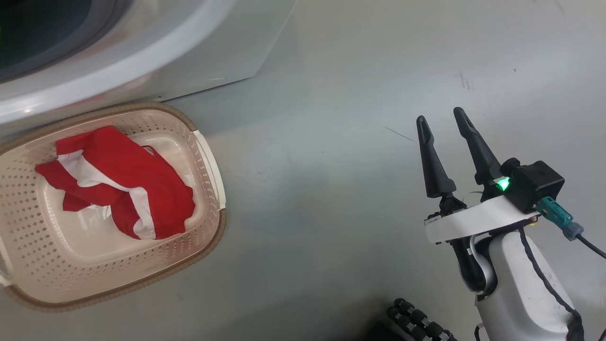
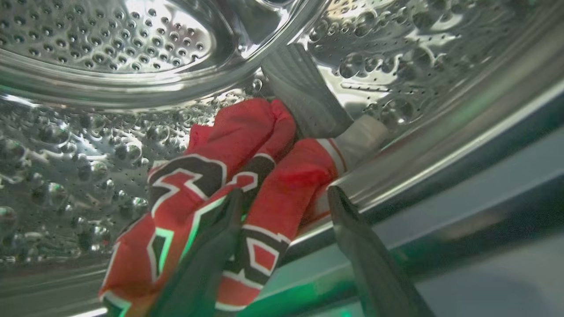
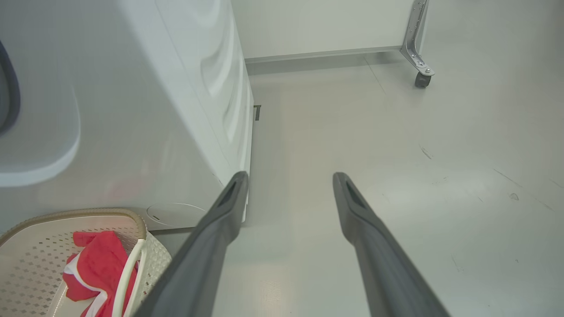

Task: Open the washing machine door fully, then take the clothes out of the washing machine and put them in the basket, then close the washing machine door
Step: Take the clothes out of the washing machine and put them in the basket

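**Clothes: taking hold of the jersey in the drum**

The clothes lie in two places. One red garment with white stripes [image 1: 118, 180] lies in the basket [image 1: 28, 237], which stands on the floor [image 1: 331, 189] just in front of the washing machine [image 1: 227, 52]. A red jersey with dark-and-white lettering [image 2: 229, 176] lies low in the steel drum [image 2: 110, 39], bunched against a grey paddle [image 2: 304, 92] and close to the drum's front lip [image 2: 440, 145].

The left gripper [image 2: 284, 191] is inside the drum with its fingers spread wide. One finger lies across the lettered fabric and the other sits beside the front lip. Nothing is pinched yet. The right gripper [image 1: 440, 116] is also spread and empty. It hangs over the bare floor, well apart from the basket.

The step in hand appears to be the grasp on the jersey. Recommended practice:

1. Advance the left gripper until a thick fold, not a single layer, sits between the fingers.
2. Keep the finger nearest the lip off the metal. A finger that catches the lip will probably stop the jaws short of the cloth.
3. Close fully before lifting. The fabric looks thin and slippery, so a shallow pinch may let it slide out.
4. Withdraw upward and outward so that the trailing cloth clears the paddle and the lip.
5. Carry the jersey over the middle of the basket and release it there.

Keep the right gripper clear of the path.
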Motion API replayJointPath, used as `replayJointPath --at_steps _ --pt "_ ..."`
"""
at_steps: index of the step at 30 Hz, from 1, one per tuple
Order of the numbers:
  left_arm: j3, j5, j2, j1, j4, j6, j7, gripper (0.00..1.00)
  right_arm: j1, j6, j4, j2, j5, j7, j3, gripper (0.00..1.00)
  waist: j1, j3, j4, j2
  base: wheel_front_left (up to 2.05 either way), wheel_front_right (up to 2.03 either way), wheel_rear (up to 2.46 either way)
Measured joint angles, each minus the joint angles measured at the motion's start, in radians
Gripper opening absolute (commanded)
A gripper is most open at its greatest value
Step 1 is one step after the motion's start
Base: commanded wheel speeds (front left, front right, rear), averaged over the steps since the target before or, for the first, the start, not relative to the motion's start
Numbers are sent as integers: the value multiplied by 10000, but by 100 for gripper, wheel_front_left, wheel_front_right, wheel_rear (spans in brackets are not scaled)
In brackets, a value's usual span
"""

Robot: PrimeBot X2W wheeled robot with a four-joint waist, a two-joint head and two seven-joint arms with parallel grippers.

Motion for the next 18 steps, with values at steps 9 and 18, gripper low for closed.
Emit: replayJointPath --at_steps 9,18 --pt "221 314 140 -439 460 619 249 100 -170 0 194 17 56 -12 -6 100 0 212 -73 0 0 0 0" --pt "288 309 -29 -677 732 794 58 0 -524 10 207 21 56 -12 -105 100 -1 284 47 0 0 0 0"
